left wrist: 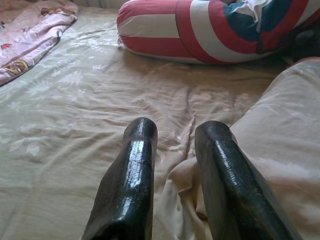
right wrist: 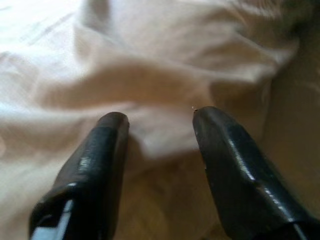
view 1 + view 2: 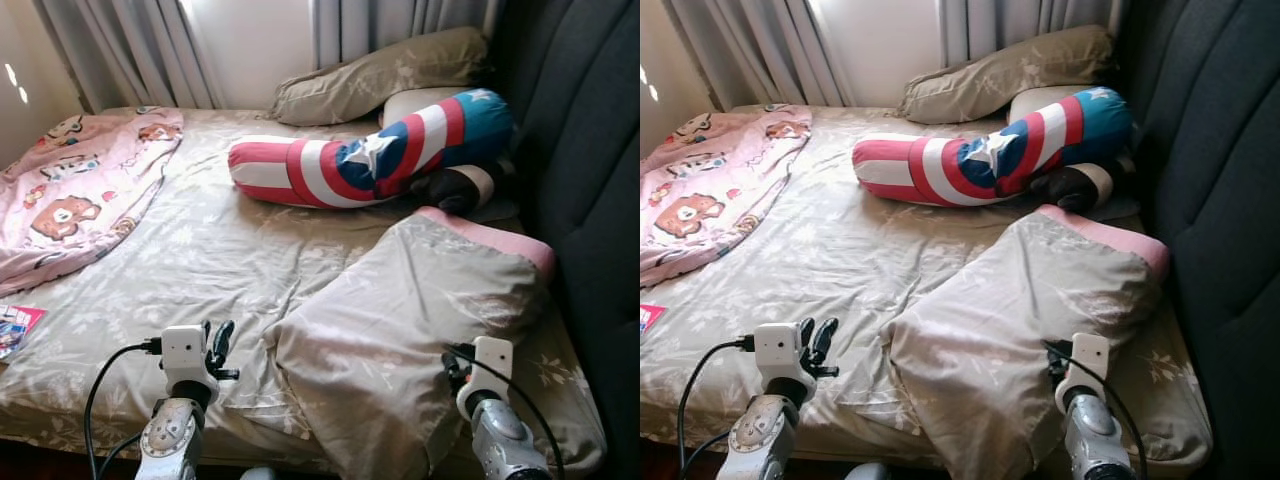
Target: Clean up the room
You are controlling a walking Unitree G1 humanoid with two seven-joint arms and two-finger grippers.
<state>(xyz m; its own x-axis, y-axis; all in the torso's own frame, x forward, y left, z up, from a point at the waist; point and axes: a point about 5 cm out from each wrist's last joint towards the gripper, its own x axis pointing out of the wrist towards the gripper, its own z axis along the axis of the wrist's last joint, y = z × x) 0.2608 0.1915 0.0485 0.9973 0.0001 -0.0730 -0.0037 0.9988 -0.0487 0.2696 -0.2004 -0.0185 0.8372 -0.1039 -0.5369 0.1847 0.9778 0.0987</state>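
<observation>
A large beige pillow (image 3: 410, 310) with a pink end lies askew on the near right of the bed (image 3: 200, 260). My left gripper (image 3: 222, 345) hovers open over the sheet just left of the pillow's near corner. In the left wrist view its fingers (image 1: 140, 165) stand apart, with the pillow's edge (image 1: 280, 150) beside them. My right gripper (image 3: 455, 365) is at the pillow's near right side, in front of the cloth. In the right wrist view it (image 2: 160, 117) is open, its fingertips close against the beige pillow cloth (image 2: 165, 65), with nothing held.
A red, white and blue bolster (image 3: 370, 155) lies across the bed's far side, with another beige pillow (image 3: 380, 75) behind it. A pink cartoon blanket (image 3: 80, 180) is bunched at the left. A magazine (image 3: 15, 325) lies at the left edge. A dark headboard (image 3: 590, 150) bounds the right.
</observation>
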